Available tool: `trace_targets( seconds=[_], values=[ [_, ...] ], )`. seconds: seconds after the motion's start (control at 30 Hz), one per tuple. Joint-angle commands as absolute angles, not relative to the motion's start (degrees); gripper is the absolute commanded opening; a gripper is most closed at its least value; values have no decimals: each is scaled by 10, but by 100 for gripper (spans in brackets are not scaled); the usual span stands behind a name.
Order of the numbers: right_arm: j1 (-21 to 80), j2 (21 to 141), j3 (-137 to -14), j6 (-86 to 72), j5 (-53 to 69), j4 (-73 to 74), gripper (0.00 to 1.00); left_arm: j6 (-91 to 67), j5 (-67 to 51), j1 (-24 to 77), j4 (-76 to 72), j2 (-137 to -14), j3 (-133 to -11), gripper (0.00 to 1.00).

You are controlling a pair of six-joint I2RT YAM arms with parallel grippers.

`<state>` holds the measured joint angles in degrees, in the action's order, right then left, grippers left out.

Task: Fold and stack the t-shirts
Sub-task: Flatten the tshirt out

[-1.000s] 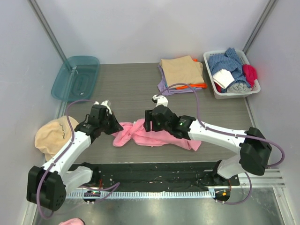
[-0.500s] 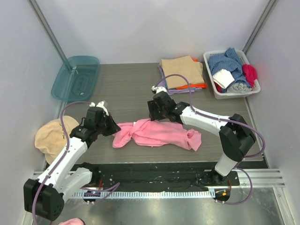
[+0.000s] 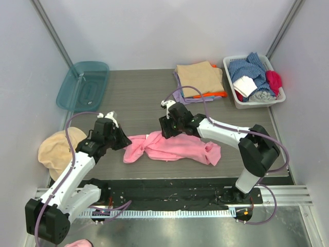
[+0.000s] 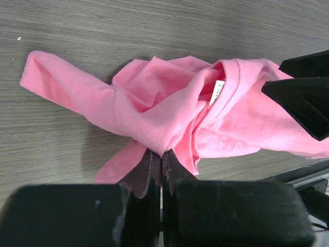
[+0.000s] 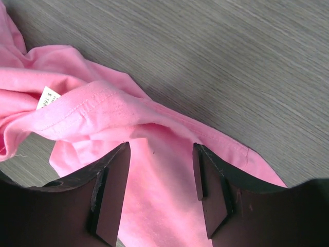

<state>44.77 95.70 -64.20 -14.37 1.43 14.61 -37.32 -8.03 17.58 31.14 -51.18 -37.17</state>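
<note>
1. Surface (image 3: 139,98): a grey wood-grain board seen from above, with both arm bases at its near edge.
2. Pink t-shirt (image 3: 172,147): unfolded and crumpled into a long heap. It lies across the near middle of the surface, between the two arms. Its collar is turned up nearer the left end of the heap, showing a white size label (image 4: 216,92).
3. Left gripper (image 4: 161,159): at the left end of the pink t-shirt, raised above the surface. Its jaws are closed tight on a bunched fold of the cloth, with no gap between them.
4. Right gripper (image 5: 162,149): low over the far edge of the pink t-shirt, near its middle. Its jaws stand partly apart, with a stretch of pink cloth in the gap between them. Whether the tips touch the cloth cannot be told.
5. Folded stack (image 3: 200,80): t-shirts folded into flat rectangles at the far right of the surface, well apart from the pink t-shirt. A tan one lies on top, with orange and lilac edges showing beneath.
6. White bin (image 3: 257,103): just to the right of the folded stack, holding loose blue, white, grey and pink cloth.
7. Teal tray (image 3: 82,85): at the far-left corner.
8. Tan cap (image 3: 54,149): beside the left arm, at the left edge.
</note>
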Motion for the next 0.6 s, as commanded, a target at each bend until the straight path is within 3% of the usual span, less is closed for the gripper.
trace_targets(
  seconds=[0.0, 0.23, 0.27, 0.3, 0.4, 0.57],
  values=[
    [448, 972, -642, -120, 46, 127, 59, -374, -71, 178, 314, -499, -393, 0],
    [447, 994, -639, -120, 61, 118, 51, -375, -69, 178, 316, -496, -386, 0],
    [448, 996, -639, -120, 64, 115, 46, -375, -71, 178, 316, -495, -386, 0],
    [448, 998, -639, -120, 66, 116, 27, -375, -68, 178, 318, -494, -385, 0],
    [447, 987, -639, -125, 65, 115, 1, -374, -63, 177, 320, -488, -383, 0],
    [448, 912, -645, -136, 29, 149, 1, -368, -66, 178, 321, -497, -406, 0]
  ],
)
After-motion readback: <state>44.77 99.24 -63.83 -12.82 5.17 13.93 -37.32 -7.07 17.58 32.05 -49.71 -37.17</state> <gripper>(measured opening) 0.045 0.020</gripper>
